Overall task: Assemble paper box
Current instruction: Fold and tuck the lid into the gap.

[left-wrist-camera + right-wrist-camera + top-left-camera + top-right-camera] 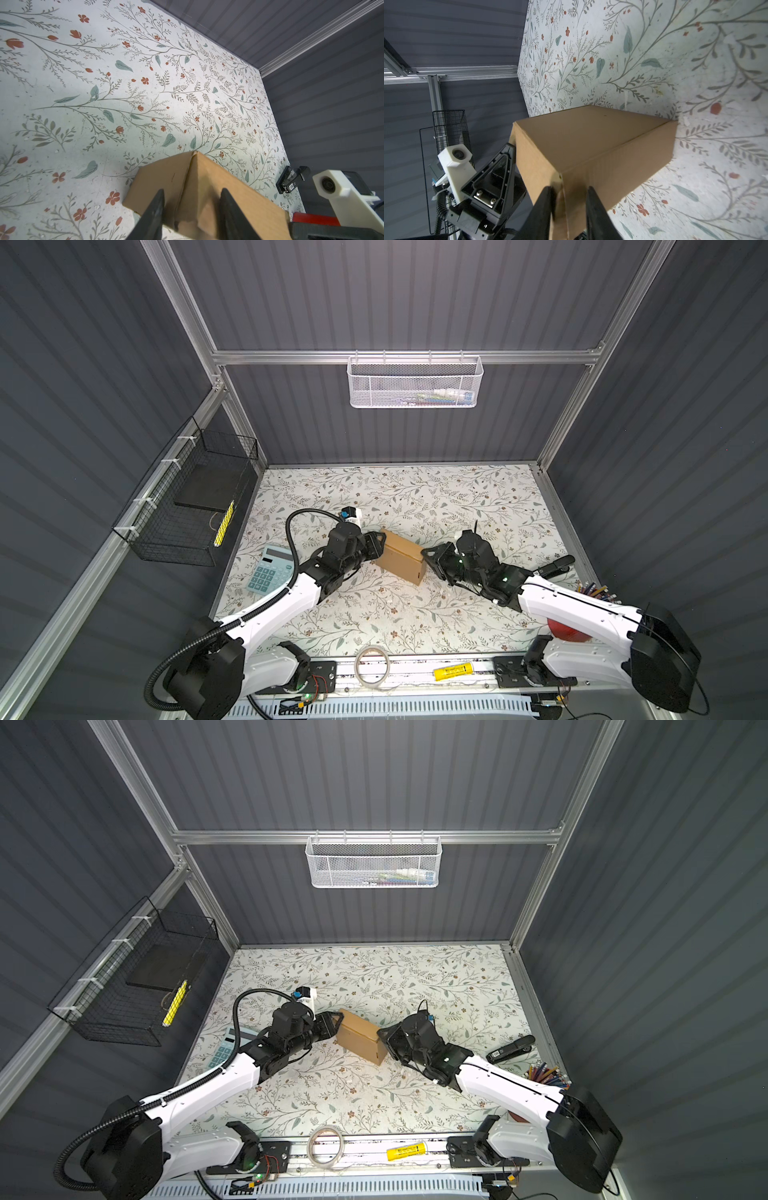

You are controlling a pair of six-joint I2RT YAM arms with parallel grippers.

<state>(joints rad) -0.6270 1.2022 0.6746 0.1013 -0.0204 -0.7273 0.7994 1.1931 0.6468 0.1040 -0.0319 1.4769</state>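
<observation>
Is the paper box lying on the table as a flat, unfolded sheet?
No, in a top view the paper box is held above the table, folded into a closed rectangular block.

The paper box (591,143) at the right hand (569,190) is matt brown corrugated cardboard, faintly ribbed; that hand's fingers (542,209) are matt black plastic. Beneath it the tabletop (695,72) is matt, scuffed floral print.

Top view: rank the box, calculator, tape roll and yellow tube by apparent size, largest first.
1. box and calculator: about alike; the left arm hides part of the calculator, so I leave them unranked.
2. tape roll
3. yellow tube
</observation>
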